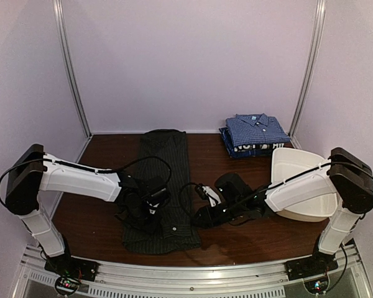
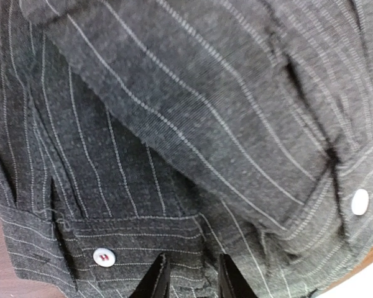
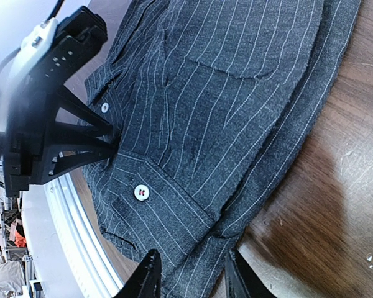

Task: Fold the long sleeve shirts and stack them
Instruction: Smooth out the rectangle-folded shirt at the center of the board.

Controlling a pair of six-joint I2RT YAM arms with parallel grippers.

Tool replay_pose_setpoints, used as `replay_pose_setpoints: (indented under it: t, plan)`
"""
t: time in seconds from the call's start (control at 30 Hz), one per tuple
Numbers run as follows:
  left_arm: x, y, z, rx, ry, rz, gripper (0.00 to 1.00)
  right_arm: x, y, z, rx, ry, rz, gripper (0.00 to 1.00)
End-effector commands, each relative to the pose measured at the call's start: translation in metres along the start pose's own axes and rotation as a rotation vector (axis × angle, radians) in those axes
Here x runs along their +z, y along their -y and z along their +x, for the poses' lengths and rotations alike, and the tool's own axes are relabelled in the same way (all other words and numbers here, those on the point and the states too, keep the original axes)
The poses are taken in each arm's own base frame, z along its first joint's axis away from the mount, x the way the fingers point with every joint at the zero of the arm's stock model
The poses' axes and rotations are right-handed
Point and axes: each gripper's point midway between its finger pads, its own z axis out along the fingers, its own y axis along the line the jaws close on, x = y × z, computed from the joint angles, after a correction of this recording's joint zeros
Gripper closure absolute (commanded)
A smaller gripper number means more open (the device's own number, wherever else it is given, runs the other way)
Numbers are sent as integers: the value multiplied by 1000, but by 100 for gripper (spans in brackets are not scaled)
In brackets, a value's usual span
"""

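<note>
Several cloth layers overlap low in the top view. Your left gripper (image 2: 193,259) and right gripper (image 3: 193,254) are both part-spread and empty. Snagging only one layer would drag the pinstriped shirt (image 1: 165,155) askew.

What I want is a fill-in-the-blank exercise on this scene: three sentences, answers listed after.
1. The charcoal shirt lying lengthwise on the table carries fine white ____.
2. The blue checked shirt rests folded ____ the navy shirt.
3. The white tub sits on the table's ____ side.
Missing words: pinstripes; on top of; right.
</note>
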Motion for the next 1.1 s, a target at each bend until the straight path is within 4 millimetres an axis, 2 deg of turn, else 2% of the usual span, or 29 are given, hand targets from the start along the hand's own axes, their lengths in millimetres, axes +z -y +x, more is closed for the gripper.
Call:
replay_pose_setpoints:
  t: [0.0,0.2,0.43,0.73,1.07]
  plan:
    - [7,-2,5,18,-17,-16,72,-4,-3,-6,-3,36,-3,64]
    - [8,-4,3,17,-8,-29,74,-4,-2,-4,0,35,-6,64]
    - [6,-4,-1,21,5,-38,89,-4,-3,-4,-2,32,-8,64]
    - [-4,-3,-8,37,21,-50,98,-3,-3,-5,-2,31,-9,64]
    - [-16,10,-13,71,19,1,99,-4,-2,-3,-1,29,-8,64]
